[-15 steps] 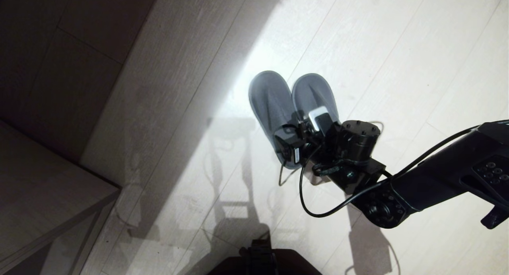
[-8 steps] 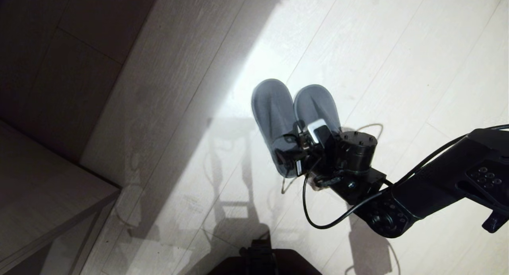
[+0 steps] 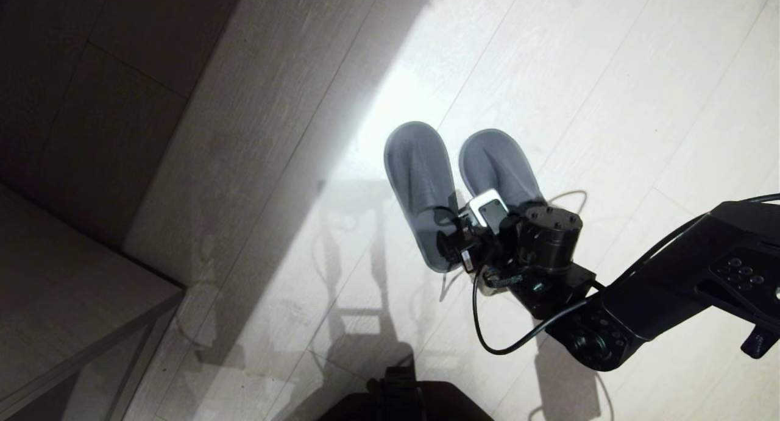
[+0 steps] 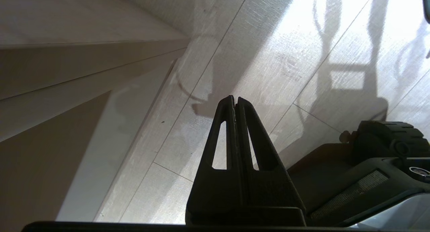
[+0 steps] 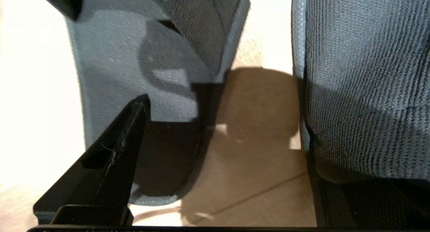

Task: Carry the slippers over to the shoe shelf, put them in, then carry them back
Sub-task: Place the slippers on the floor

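pale plank floor [image 3: 609, 74] | slippers [image 3: 420, 183] side by side | right pincer [image 3: 472, 229] wide, empty

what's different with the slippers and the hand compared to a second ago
The slippers sat pressed together; now they lie apart on the floor, the right-side one shifted rightward. The right hand, open, has shifted slightly at their heels. The left slipper barely moved; the left hand stays shut and parked.
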Available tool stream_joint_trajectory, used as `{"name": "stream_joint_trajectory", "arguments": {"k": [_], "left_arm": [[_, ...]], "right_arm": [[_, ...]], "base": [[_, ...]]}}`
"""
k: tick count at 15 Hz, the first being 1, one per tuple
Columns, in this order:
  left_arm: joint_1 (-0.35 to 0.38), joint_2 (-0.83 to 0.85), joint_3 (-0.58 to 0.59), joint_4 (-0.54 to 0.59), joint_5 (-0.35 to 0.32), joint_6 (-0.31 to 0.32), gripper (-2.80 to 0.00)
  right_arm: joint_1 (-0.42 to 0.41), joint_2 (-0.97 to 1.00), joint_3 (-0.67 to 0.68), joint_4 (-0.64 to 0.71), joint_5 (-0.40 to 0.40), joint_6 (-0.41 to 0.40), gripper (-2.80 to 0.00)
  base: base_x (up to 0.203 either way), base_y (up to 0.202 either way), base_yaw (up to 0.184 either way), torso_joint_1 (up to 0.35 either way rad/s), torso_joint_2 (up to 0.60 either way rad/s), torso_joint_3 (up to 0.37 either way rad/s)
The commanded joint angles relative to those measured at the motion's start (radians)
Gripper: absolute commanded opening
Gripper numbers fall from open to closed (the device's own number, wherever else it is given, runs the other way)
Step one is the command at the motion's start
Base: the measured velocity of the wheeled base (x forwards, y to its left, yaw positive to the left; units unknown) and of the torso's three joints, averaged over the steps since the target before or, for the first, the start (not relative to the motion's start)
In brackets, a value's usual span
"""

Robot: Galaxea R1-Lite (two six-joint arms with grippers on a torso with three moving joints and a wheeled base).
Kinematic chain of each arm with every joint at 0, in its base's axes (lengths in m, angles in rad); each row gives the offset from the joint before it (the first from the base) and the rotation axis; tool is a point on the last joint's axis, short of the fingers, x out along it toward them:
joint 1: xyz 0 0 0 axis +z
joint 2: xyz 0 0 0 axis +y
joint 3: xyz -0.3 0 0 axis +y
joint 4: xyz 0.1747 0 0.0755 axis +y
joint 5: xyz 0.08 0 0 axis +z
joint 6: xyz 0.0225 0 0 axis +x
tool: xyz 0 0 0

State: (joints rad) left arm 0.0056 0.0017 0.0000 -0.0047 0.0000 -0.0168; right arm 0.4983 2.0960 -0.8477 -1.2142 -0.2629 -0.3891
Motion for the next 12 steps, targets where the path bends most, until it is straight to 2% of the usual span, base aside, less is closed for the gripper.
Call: {"name": "stream_joint_trajectory", "arguments": {"k": [1,3,5,8,9,12], "left_arm": [[0.001,0.001,0.0,-0.001,0.0,0.0,-2.8],[0.001,0.001,0.0,0.0,0.0,0.0,-2.8],[0.001,0.0,0.0,-0.001,0.0,0.0,-2.8],[0.001,0.001,0.0,-0.001,0.0,0.0,-2.8],[0.001,0.001,0.0,-0.001,0.0,0.0,-2.8],[0.001,0.001,0.0,0.0,0.0,0.0,-2.8]], "right_arm": [[0.002,-0.001,0.004,-0.007,-0.009,-0.005,0.0],[0.002,0.0,0.006,-0.007,-0.03,-0.008,0.0],[0.002,0.001,0.005,-0.014,-0.073,-0.045,0.0],[0.005,0.029,-0.006,-0.072,-0.121,-0.053,0.0],[0.004,0.044,-0.012,-0.122,-0.114,-0.055,0.0],[-0.009,0.068,-0.063,-0.19,0.029,-0.056,0.0]], "base": [[0.0,0.0,0.0,0.0,0.0,0.0],[0.0,0.0,0.0,0.0,0.0,0.0],[0.0,0.0,0.0,0.0,0.0,0.0],[0.0,0.0,0.0,0.0,0.0,0.0],[0.0,0.0,0.0,0.0,0.0,0.0],[0.0,0.0,0.0,0.0,0.0,0.0]]}}
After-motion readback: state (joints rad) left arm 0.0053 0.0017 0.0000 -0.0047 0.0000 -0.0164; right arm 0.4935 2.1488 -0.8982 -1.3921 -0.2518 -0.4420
